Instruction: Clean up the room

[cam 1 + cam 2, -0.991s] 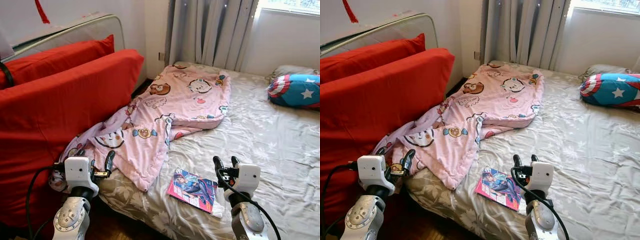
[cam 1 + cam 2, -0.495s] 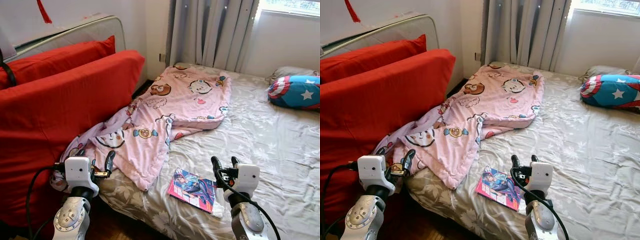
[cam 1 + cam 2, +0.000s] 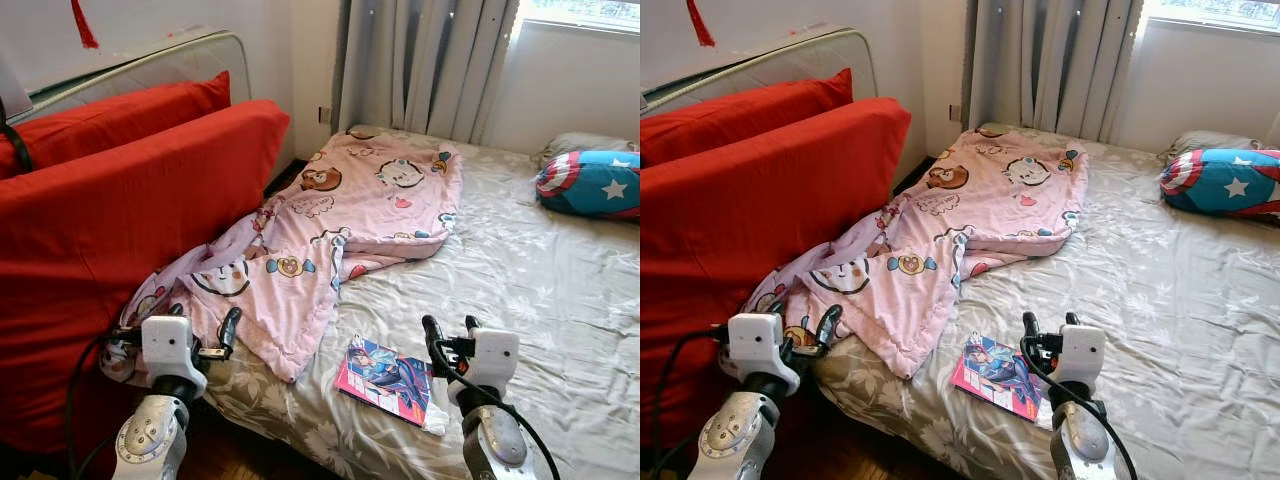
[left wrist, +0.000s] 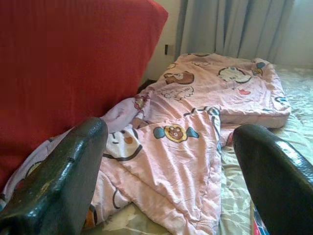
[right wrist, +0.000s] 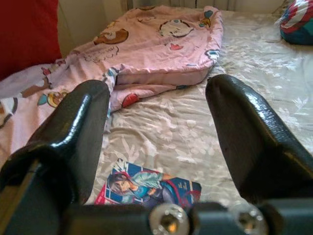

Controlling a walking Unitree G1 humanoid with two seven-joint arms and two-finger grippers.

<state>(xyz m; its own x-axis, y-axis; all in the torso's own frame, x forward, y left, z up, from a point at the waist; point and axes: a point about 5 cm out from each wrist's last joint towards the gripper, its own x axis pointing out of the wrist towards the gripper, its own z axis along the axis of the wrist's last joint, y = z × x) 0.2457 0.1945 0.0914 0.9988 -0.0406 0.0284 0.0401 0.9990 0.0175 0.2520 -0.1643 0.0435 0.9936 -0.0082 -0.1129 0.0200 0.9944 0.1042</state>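
A pink cartoon-print blanket (image 3: pixel 340 220) lies crumpled along the left side of the bed, one corner hanging over the near edge. A colourful comic book (image 3: pixel 385 378) rests flat on the grey floral sheet (image 3: pixel 520 270) near the bed's front edge. My left gripper (image 3: pixel 205 325) is open, level with the blanket's hanging corner and just short of it. In the left wrist view the blanket (image 4: pixel 195 98) spreads out between the fingers. My right gripper (image 3: pixel 451 335) is open too, just right of the book. The right wrist view has the book (image 5: pixel 151 186) low between its fingers.
Large red cushions (image 3: pixel 120 200) lean against the bed's left side. A star-patterned blue and red pillow (image 3: pixel 595 180) and a grey pillow (image 3: pixel 580 142) lie at the far right. Grey curtains (image 3: pixel 420 60) hang behind. Dark wood floor (image 3: pixel 240 455) shows below the bed edge.
My left gripper has shifted a little to the right, closer to the blanket's hanging corner. The right gripper has barely moved.
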